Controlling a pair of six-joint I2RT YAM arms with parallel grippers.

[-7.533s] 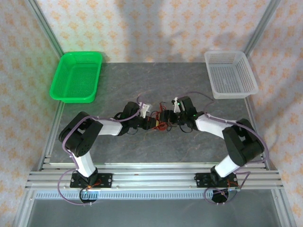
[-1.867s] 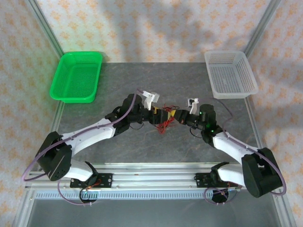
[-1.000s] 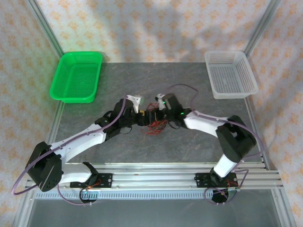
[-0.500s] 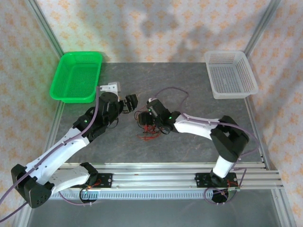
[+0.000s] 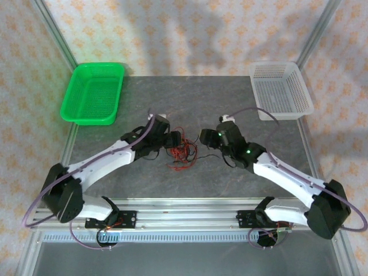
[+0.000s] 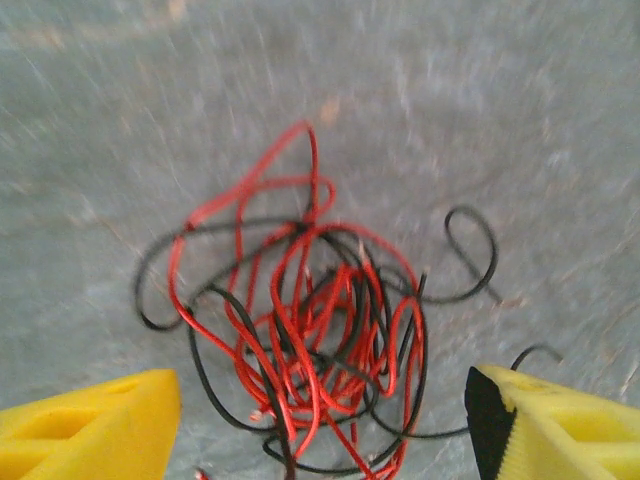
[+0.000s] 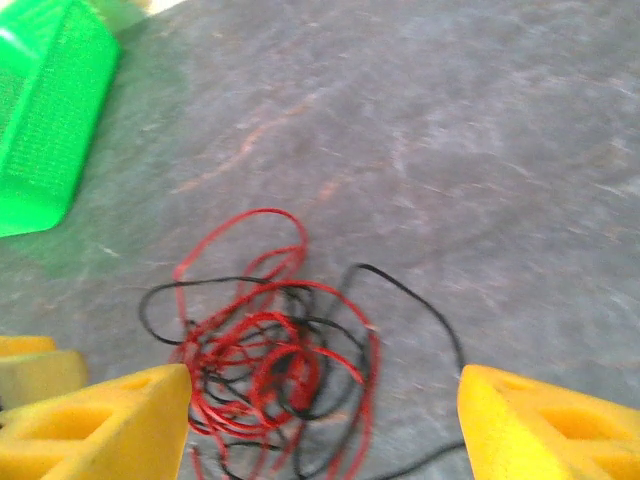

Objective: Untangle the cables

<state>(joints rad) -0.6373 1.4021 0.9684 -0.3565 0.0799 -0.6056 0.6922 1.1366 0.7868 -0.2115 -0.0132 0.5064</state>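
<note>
left gripper [image 5: 174, 140] and right gripper [image 5: 204, 137] face each other well above the grey, stone-patterned table [image 5: 172, 98], each with its jaws spread wide and nothing held. the cables [image 5: 183, 150], a loose knot of hair-thin red and black wires, lie flat on the table between the two grippers, just in front of the left one and close beside the right one, well apart from the green basket [image 5: 95, 66] at the far left and the white basket [image 5: 275, 65] at the far right.

seen from above, the knot is only slightly longer than it is wide. its longer run goes from the far side toward the near edge, where a short red tail points at the arm bases. a single black strand trails off to the right, toward the right arm.

from the left wrist, the yellow fingers [image 6: 90, 425] sit at the bottom corners with the tangle on the table between and beyond them. a red loop points away from the camera and a black hook curls off to the right.

from the right wrist, the fingers there [image 7: 545, 420] are equally far apart. the red mass lies nearer the left one, a red loop reaches toward the green basket, and a black strand arcs to the right. this view is too blurred to show whether any wire touches a finger.
</note>
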